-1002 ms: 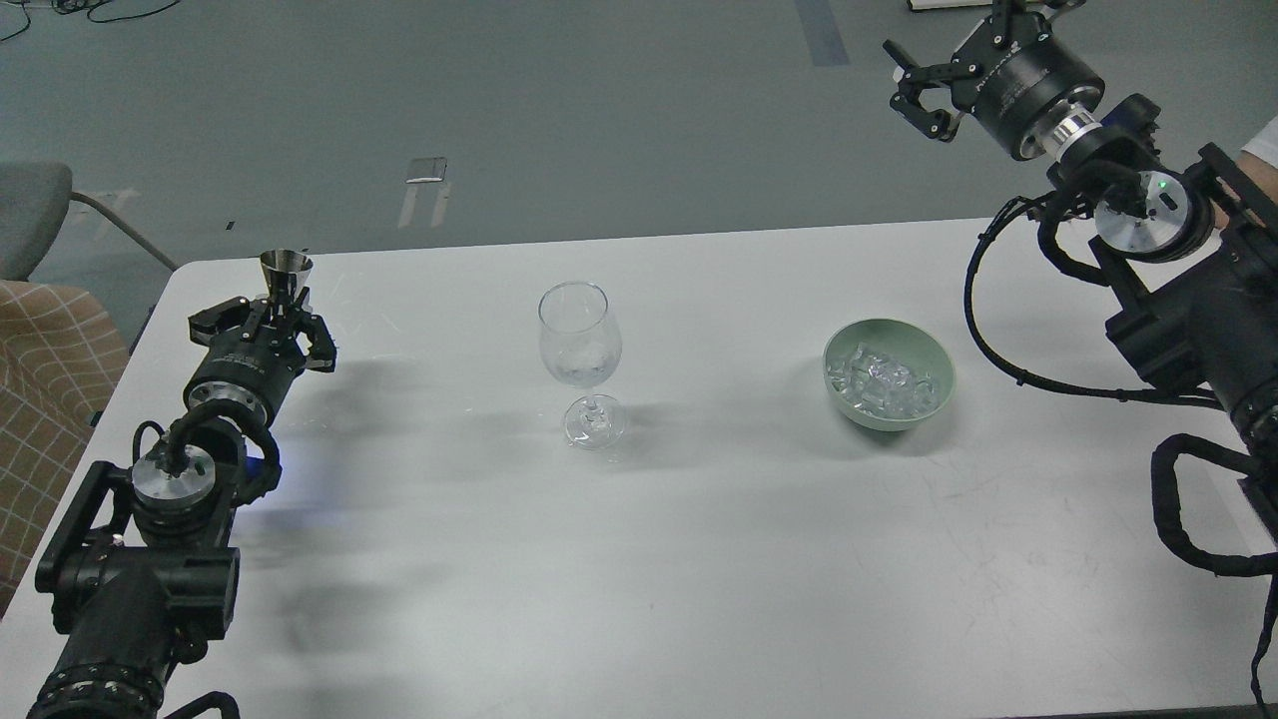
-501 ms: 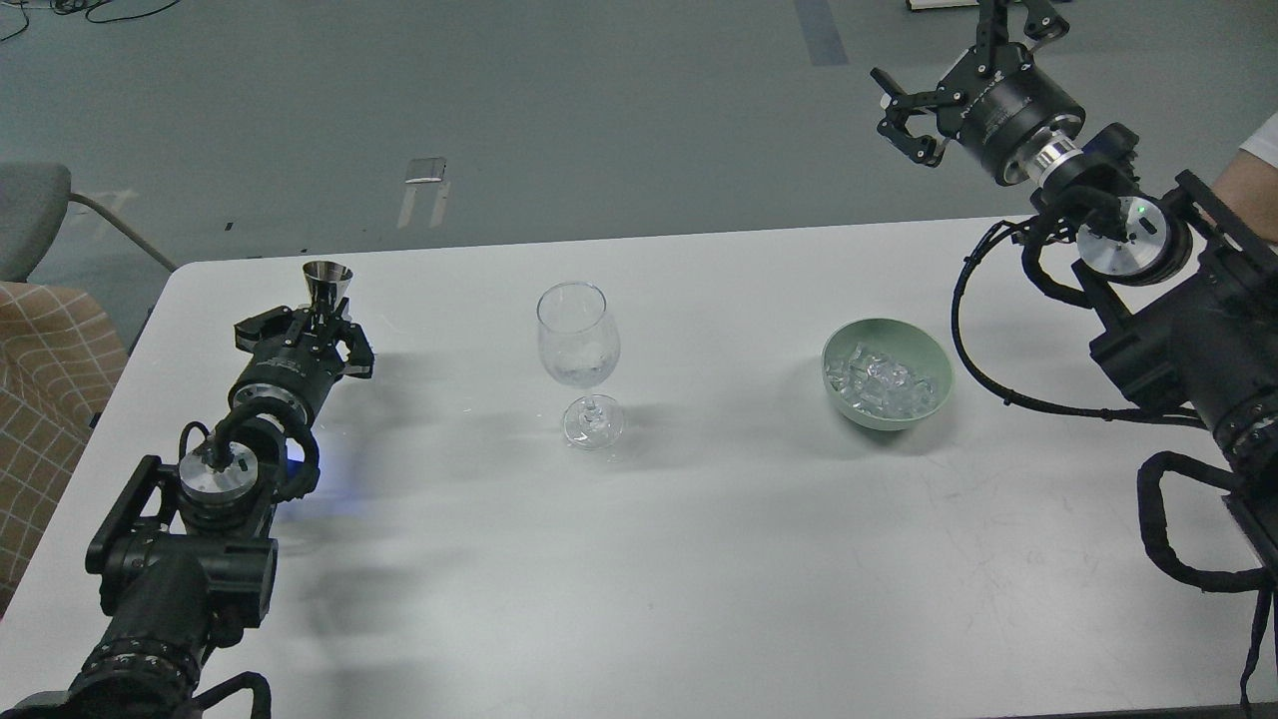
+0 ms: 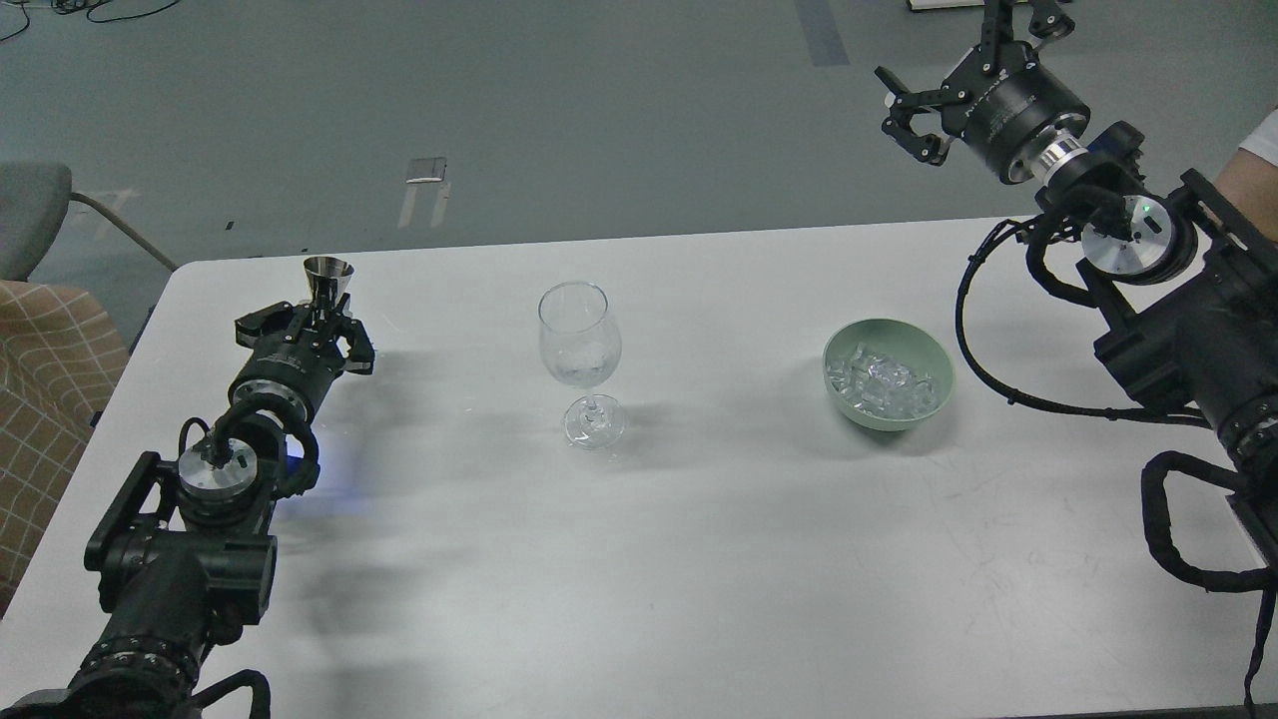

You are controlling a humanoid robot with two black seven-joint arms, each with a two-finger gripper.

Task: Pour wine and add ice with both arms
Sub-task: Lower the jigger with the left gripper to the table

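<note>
On the white matte table [image 3: 699, 559], mid-field: a clear stemmed wine glass [image 3: 580, 345], tulip bowl, round foot, standing upright. Faint glints low in its bowl; can't tell if that's the wine or just reflections.

Right of the glass, well apart: pale green bowl [image 3: 934, 359], smooth, rounded, opaque. Inside it the ice [image 3: 881, 384], a heap of small clear glassy chunks, roughly cubic, piled together.

Far-left part of the table: the left gripper [image 3: 321, 322], black claw fingers, clenched on the narrow waist of a small metal jigger [image 3: 326, 280]. Jigger is polished steel, conical cup flaring upward, upright, mouth open to the top. Its contents aren't visible. Behind it a black cylindrical wrist, a silver joint disc and looping black cable.

Top right, raised over the grey floor beyond the table's far edge: the right gripper [image 3: 963, 55], black, fingers spread wide and released, holding nothing. One finger points left, the other runs to the frame's top edge. Ribbed black housing behind it, then a bright silver collar, another silver disc with a green light, corrugated cable looping down over the table's right side.

Left edge: checked tan fabric and a grey chair [image 3: 30, 215].
</note>
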